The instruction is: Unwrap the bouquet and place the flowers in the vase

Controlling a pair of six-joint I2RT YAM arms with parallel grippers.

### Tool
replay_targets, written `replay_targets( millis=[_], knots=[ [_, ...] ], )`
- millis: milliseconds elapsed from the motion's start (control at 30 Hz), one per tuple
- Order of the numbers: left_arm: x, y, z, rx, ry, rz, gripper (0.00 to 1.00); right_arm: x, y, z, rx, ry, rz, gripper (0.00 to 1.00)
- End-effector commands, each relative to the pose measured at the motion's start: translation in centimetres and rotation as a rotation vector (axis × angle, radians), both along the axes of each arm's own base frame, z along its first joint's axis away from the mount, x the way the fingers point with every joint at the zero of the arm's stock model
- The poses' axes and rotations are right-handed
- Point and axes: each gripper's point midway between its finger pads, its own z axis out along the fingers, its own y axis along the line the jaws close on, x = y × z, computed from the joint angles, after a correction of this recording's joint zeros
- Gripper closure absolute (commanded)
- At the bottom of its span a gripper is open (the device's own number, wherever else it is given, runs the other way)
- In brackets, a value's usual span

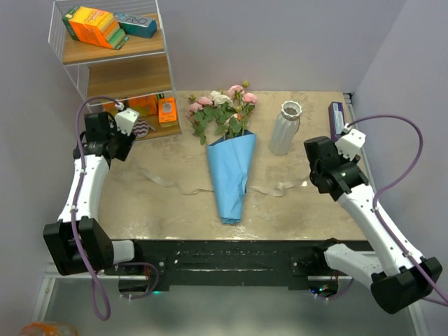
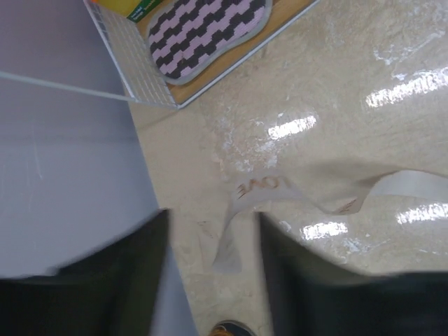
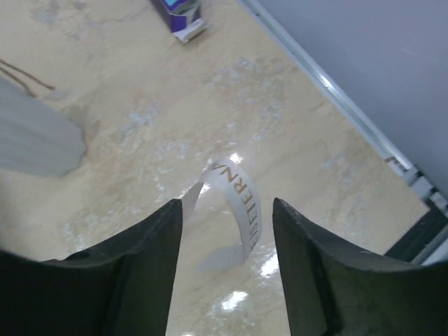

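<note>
The bouquet [image 1: 232, 175] lies in the middle of the table, still in its blue paper cone, with the flowers [image 1: 224, 112] pointing to the back. The ribbed white vase [image 1: 285, 128] stands upright just right of it. A beige ribbon [image 1: 159, 179] trails loose across the table on both sides of the cone. My left gripper [image 1: 127, 148] hangs open over the ribbon's left end [image 2: 264, 186], which curls on the table well below the fingers [image 2: 133, 280]. My right gripper [image 3: 227, 210] is open high above the right end [image 3: 241, 203], which arches up unpinched.
A white wire shelf [image 1: 112, 63] with orange and teal boxes stands at the back left, and a striped pad [image 2: 203, 31] lies on its lowest board. A purple box [image 3: 178, 12] lies at the back right by the wall. The table's right edge [image 3: 413, 189] is close to my right gripper.
</note>
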Motion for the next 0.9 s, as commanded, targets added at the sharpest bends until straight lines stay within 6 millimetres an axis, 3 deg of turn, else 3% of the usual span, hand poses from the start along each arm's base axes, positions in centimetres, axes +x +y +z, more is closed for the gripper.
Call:
replay_targets(
  millis=[0,33,67,100,133,167,200,233,300,333,433,600,633,700,733,800,833,867],
  knots=[
    [0.1,-1.7,1.9,-0.064,-0.051,-0.066,0.10,0.3,-1.8,1.0,-0.046,0.027,-0.072,0.18],
    [0.0,-2.5,2.2,-0.082,-0.051,-0.107,0.01,0.9,-1.4,1.3,-0.035,0.014,-0.052,0.11],
    [-0.6,-4.3,2.2,-0.149,-0.028,-0.174,0.01,1.0,-1.1,1.5,-0.035,0.015,-0.031,0.07],
    [-0.5,-5.3,3.6,-0.176,-0.047,-0.215,0.01,1.2,-1.0,1.9,-0.028,-0.002,-0.022,0.04],
    [-1.2,-7.8,4.1,-0.258,-0.027,-0.304,0.01,1.4,-0.8,2.6,-0.031,-0.013,-0.002,0.02],
    [-1.1,-9.1,5.7,-0.291,-0.052,-0.359,0.01,1.5,-0.6,3.3,-0.014,-0.039,0.022,0.01],
    [-1.3,-10.5,6.2,-0.332,-0.052,-0.412,0.01,2.2,0.4,4.0,0.020,-0.081,0.066,0.01],
    [-1.9,-13.2,6.7,-0.399,-0.040,-0.512,0.01,2.3,1.5,4.5,0.011,-0.095,0.124,0.01],
    [-2.2,-16.1,7.3,-0.436,-0.040,-0.605,0.01,2.4,3.2,5.7,-0.023,-0.136,0.172,0.01],
    [-2.3,-18.9,7.5,-0.448,-0.048,-0.682,0.01,2.2,6.2,6.0,-0.038,-0.143,0.260,0.01],
    [-1.6,-23.2,6.3,-0.495,-0.046,-0.788,0.01,1.8,8.9,5.1,-0.090,-0.093,0.292,0.01],
    [0.3,-27.5,4.1,-0.612,0.005,-0.907,0.01,1.5,11.5,5.6,-0.035,-0.141,0.391,0.01],
    [0.8,-28.3,2.7,-0.643,0.047,-0.932,0.01,1.1,11.5,5.9,-0.025,-0.154,0.422,0.01],
    [1.5,-29.3,2.2,-0.651,0.066,-0.972,0.01,1.0,12.0,6.2,-0.003,-0.177,0.461,0.02],
    [2.1,-29.6,0.4,-0.658,0.113,-0.977,0.01,0.7,11.9,6.7,-0.001,-0.193,0.482,0.03],
    [2.9,-30.3,0.0,-0.662,0.129,-1.010,0.01,0.5,12.6,7.1,0.023,-0.216,0.530,0.05],
    [3.3,-30.7,-1.4,-0.676,0.169,-1.010,0.01,0.4,12.6,7.0,0.013,-0.215,0.542,0.06],
    [4.0,-31.0,-1.2,-0.677,0.162,-1.017,0.01,0.3,12.5,7.3,0.022,-0.230,0.547,0.06]
  ],
)
